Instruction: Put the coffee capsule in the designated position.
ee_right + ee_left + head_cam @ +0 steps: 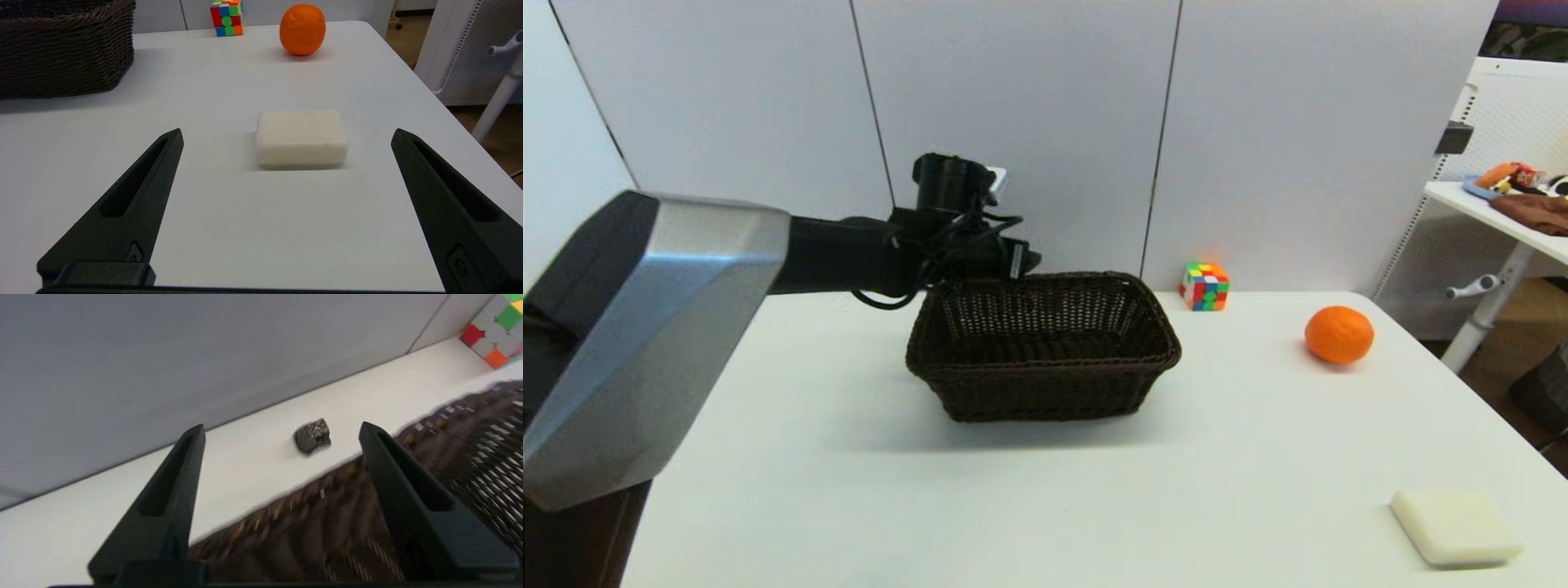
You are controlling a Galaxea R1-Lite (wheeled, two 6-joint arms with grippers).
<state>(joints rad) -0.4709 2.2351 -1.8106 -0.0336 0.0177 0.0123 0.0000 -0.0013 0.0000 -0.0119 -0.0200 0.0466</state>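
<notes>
The coffee capsule, small, dark and shiny, lies on the white table in the strip between the back wall and the brown wicker basket. My left gripper is open and hangs over the basket's back rim, with the capsule farther off between the two fingers and touching neither. In the head view the left arm reaches to the back left corner of the basket, and the capsule is hidden there. My right gripper is open and holds nothing, low over the table's front right.
A multicoloured puzzle cube stands at the back, right of the basket. An orange sits farther right. A white block lies near the front right corner, just ahead of the right gripper. A side desk stands beyond the table's right edge.
</notes>
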